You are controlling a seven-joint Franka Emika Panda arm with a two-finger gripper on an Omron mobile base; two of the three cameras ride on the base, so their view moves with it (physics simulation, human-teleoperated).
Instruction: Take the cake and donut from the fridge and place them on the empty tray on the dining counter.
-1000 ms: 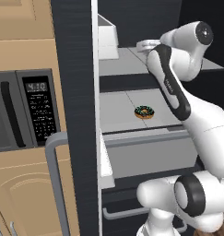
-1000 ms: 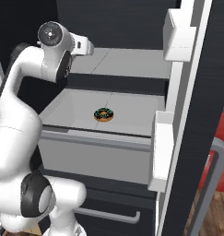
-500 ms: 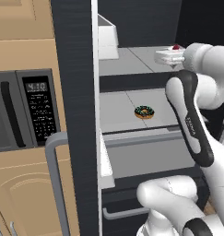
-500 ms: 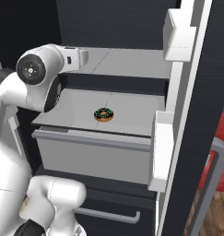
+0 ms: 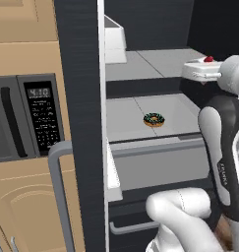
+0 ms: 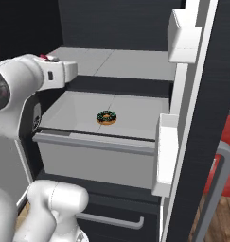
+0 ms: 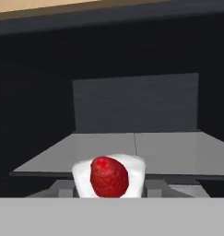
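The cake (image 7: 109, 177), a white slice with a red topping, sits right at my gripper (image 7: 109, 192) in the hand view, its fingers showing on either side of it. My gripper (image 5: 203, 68) hovers at the front edge of the fridge's upper shelf, shut on the cake (image 5: 208, 59), whose red dot shows above the hand (image 6: 58, 73). The donut (image 5: 154, 119) lies alone on the lower light grey shelf (image 6: 78, 111), below and apart from my hand; the donut (image 6: 106, 117) is untouched. The fridge (image 5: 77, 98) stands open. The tray and the dining counter are out of view.
A black microwave (image 5: 27, 118) sits in tan cabinets left of the fridge. White door bins (image 6: 182, 33) hang on the open right door (image 6: 208, 123). A grey drawer front (image 6: 97, 160) juts out under the donut's shelf. My own white arm (image 5: 224, 147) fills the lower right.
My hand has drawn back from over the upper shelf toward the fridge's front, carrying the cake with it. The donut has stayed put.
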